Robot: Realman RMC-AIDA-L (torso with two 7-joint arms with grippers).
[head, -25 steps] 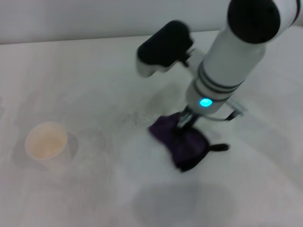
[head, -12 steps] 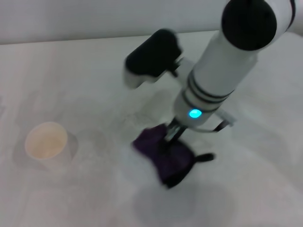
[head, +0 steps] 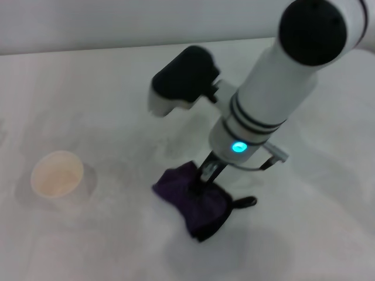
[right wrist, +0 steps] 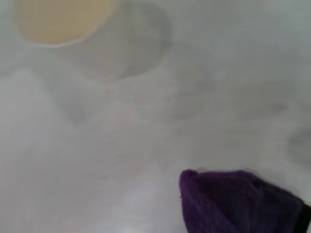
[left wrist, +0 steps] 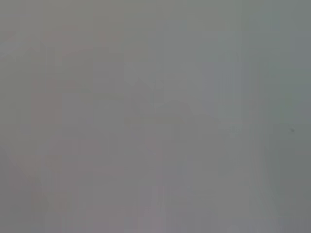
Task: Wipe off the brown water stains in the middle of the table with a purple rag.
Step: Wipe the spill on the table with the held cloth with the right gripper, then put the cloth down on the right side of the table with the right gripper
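Observation:
The purple rag (head: 193, 199) lies bunched on the table (head: 105, 105), its black loop (head: 246, 203) sticking out to the right. My right gripper (head: 202, 178) comes down from the right arm and is shut on the rag, pressing it on the tabletop. The rag also shows in the right wrist view (right wrist: 238, 201). No brown water stain shows; only faint grey speckles (head: 170, 137) lie behind the rag. The left gripper is out of view; the left wrist view shows only blank grey.
A cream paper cup (head: 57, 175) stands at the left of the table, also in the right wrist view (right wrist: 63, 19). The right arm's black wrist housing (head: 181, 79) hangs over the table's middle. The table's back edge (head: 88, 51) runs behind.
My right gripper has dragged the rag to the left and toward the table's near edge over the past second. The cup has not moved.

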